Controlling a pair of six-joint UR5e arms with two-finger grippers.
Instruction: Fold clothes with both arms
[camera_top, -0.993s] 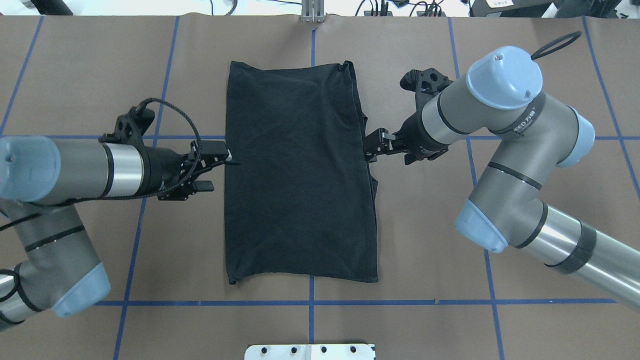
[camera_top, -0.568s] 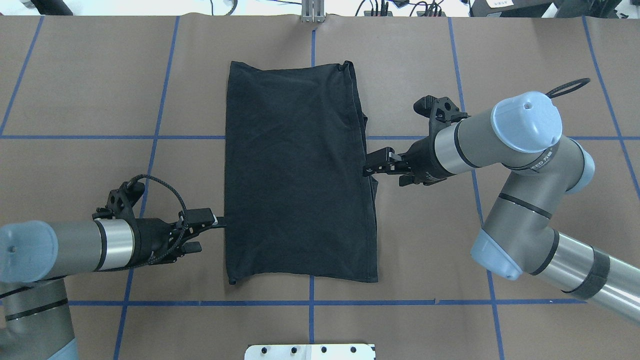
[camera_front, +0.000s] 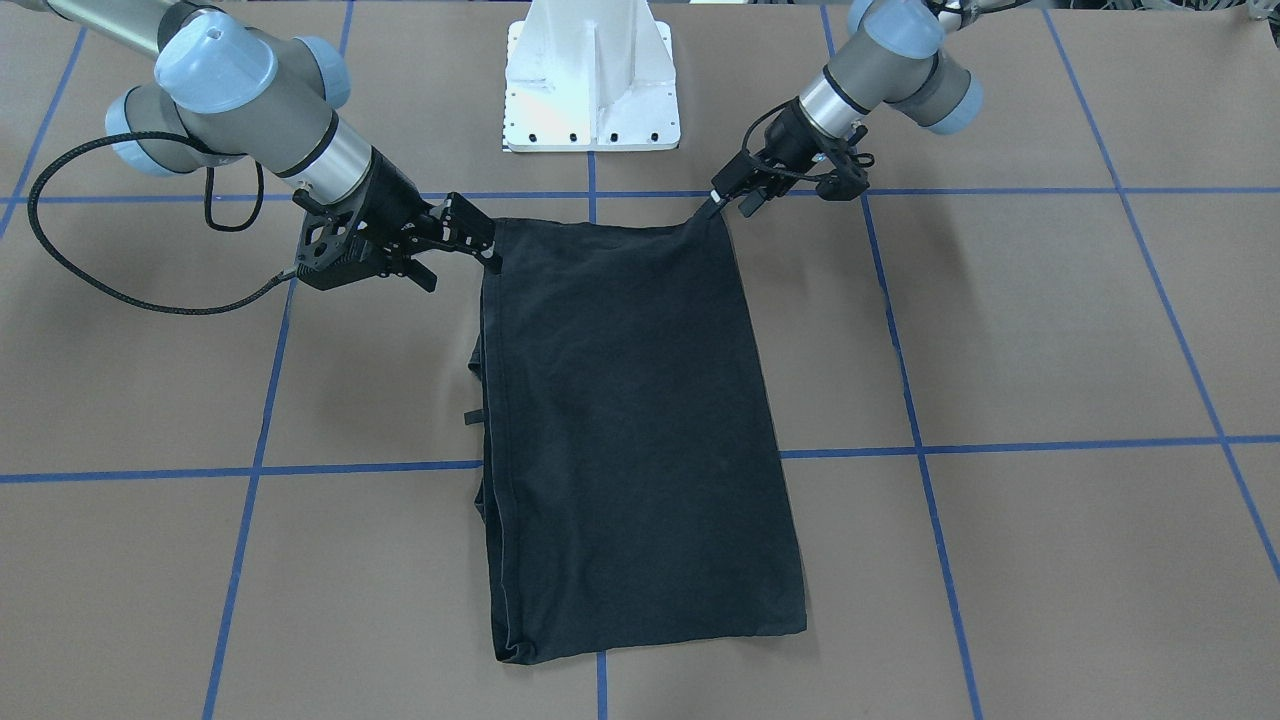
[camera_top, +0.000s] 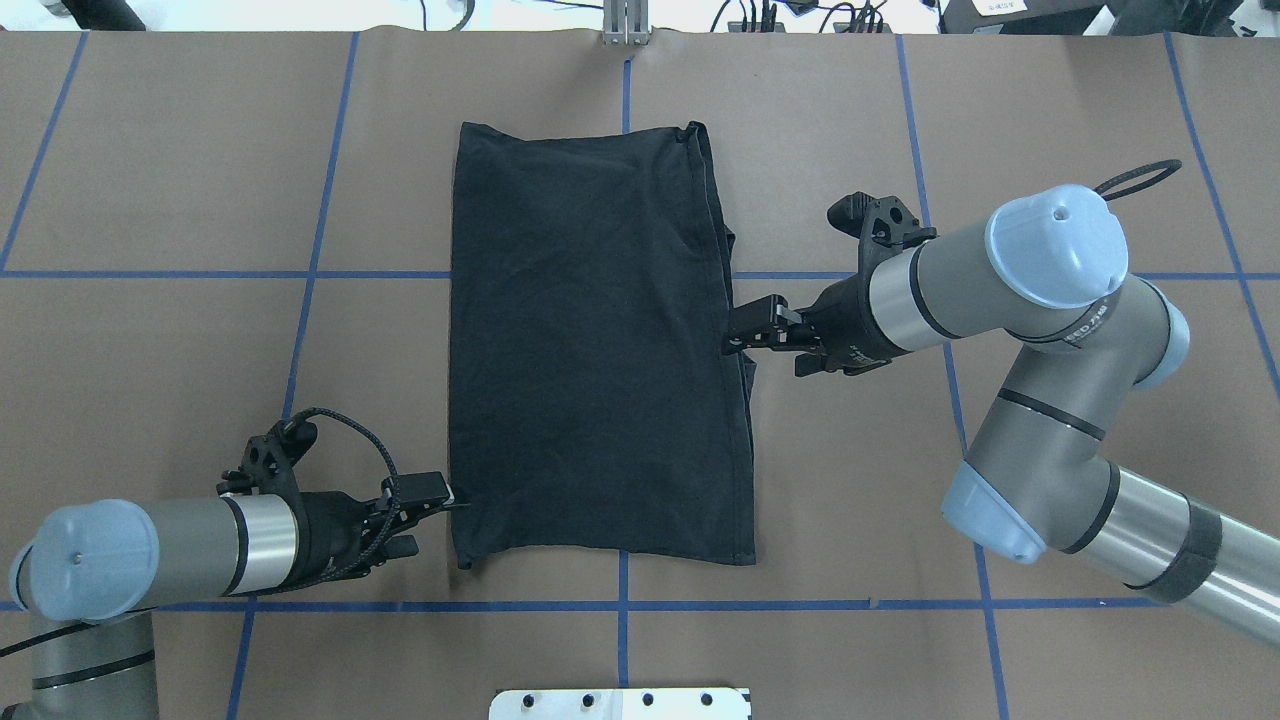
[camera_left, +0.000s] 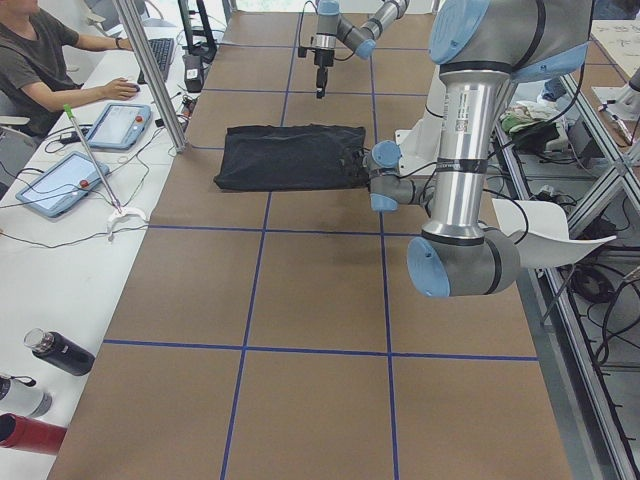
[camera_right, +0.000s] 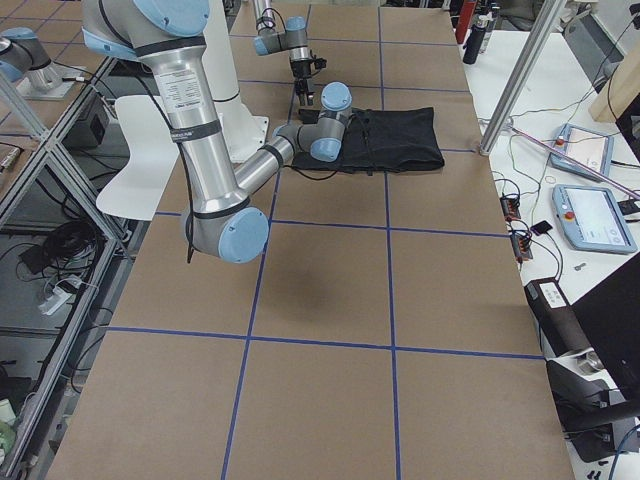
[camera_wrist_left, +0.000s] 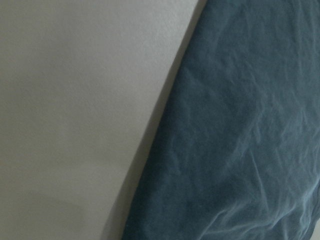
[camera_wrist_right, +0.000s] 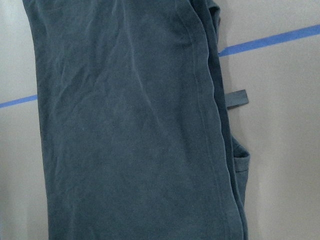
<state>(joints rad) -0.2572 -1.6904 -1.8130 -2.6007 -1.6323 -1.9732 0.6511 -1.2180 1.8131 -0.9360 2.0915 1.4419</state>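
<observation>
left gripper (camera_top: 445, 497): low at the shirt's near-left corner, likely to pinch it for the fold; grip unclear | shirt (camera_top: 590, 340): flat broad rectangle between both grippers | right gripper (camera_top: 742, 335): raised beside the right edge, nothing seen in it, gap unclear; likely bound for its own corner

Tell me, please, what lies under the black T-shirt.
The T-shirt lies flat on the brown table; blue tape lines run up to its edges. Folded-under layers peek out along one side; anything else beneath is covered.

One black T-shirt (camera_top: 600, 340); two arms (camera_top: 190, 545) (camera_top: 1000, 290); one white pedestal (camera_front: 592, 80); two tablets (camera_left: 120, 125) (camera_left: 55, 185); three bottles (camera_left: 60, 352) (camera_left: 20, 395) (camera_left: 30, 435); one person (camera_left: 40, 60).
</observation>
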